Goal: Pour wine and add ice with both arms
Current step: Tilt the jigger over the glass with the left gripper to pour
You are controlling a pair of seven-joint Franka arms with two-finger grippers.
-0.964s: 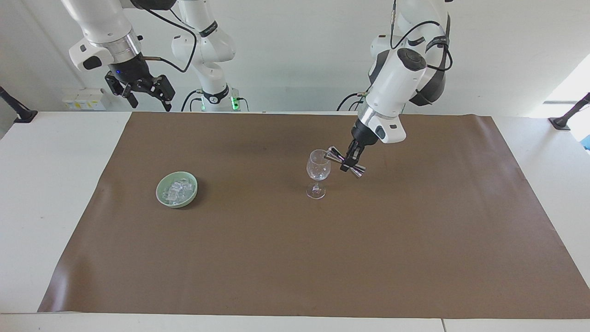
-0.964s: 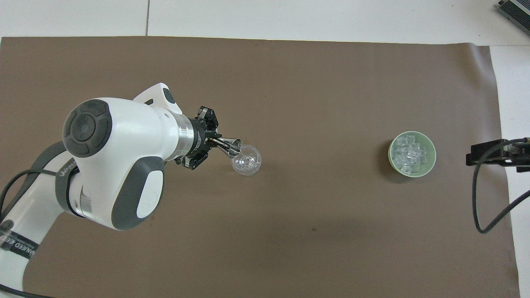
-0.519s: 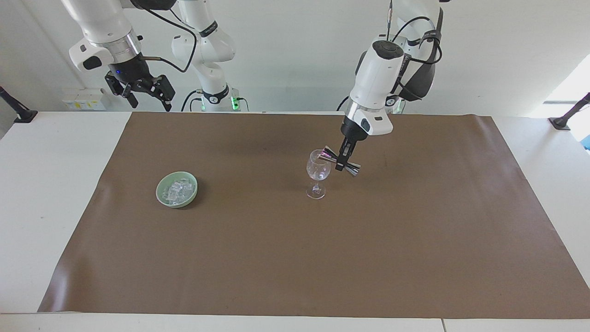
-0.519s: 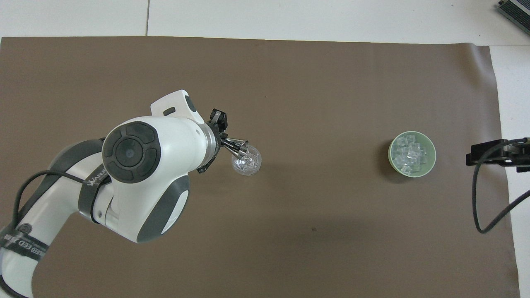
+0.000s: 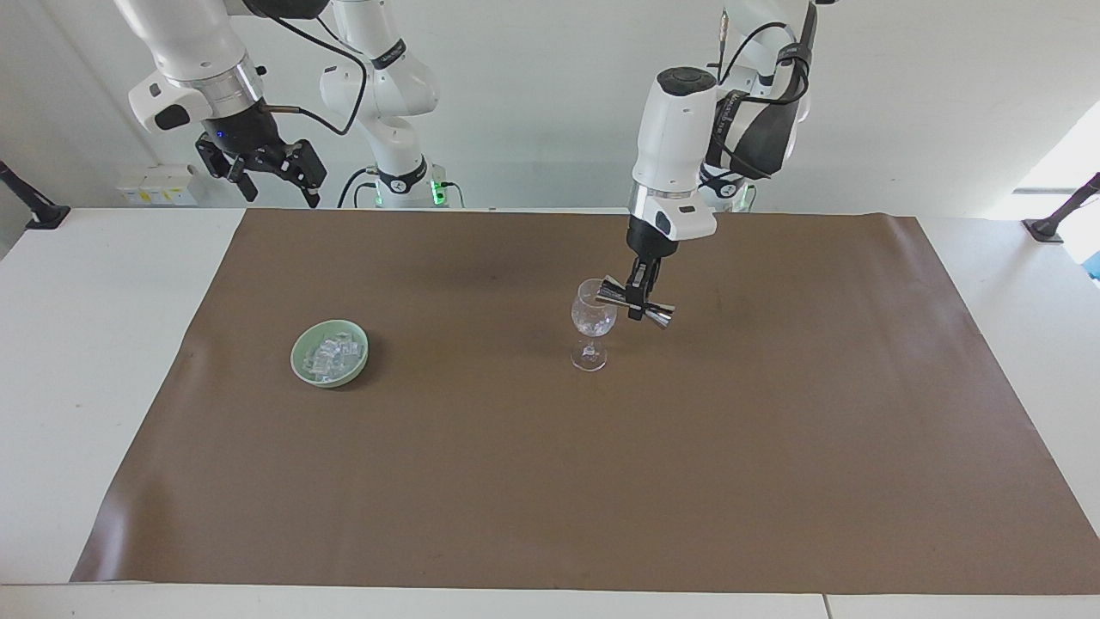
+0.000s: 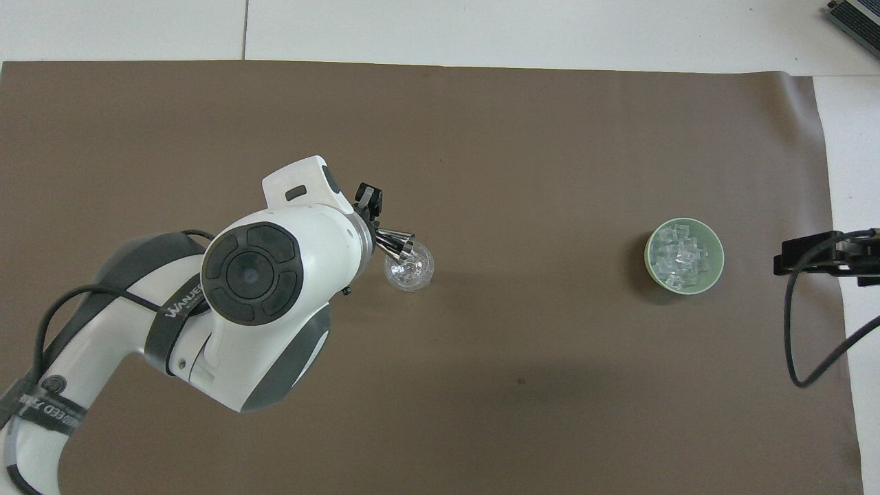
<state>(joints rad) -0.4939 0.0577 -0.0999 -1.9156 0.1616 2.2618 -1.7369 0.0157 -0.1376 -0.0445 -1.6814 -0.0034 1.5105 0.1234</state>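
A clear stemmed wine glass (image 5: 593,320) (image 6: 410,268) stands upright near the middle of the brown mat. My left gripper (image 5: 638,301) (image 6: 375,232) hangs just beside the glass's rim, toward the left arm's end. It is shut on the waist of a small metal jigger (image 5: 646,306) (image 6: 397,243). The jigger lies almost level, with one mouth at the rim. I cannot make out any wine. The ice (image 5: 332,354) (image 6: 680,256) lies heaped in a pale green bowl (image 5: 297,352) (image 6: 648,256) toward the right arm's end. My right gripper (image 5: 275,185) (image 6: 784,264) waits open, raised near the robots at that end.
The brown mat (image 5: 601,481) (image 6: 522,137) covers most of the white table. A black cable (image 6: 797,323) hangs from the right arm near the mat's edge. Black clamp mounts (image 5: 34,206) stand at the table's corners nearest the robots.
The left arm's gripper has turned more upright beside the glass while the jigger stays at the rim. The right arm, glass and bowl have not moved.
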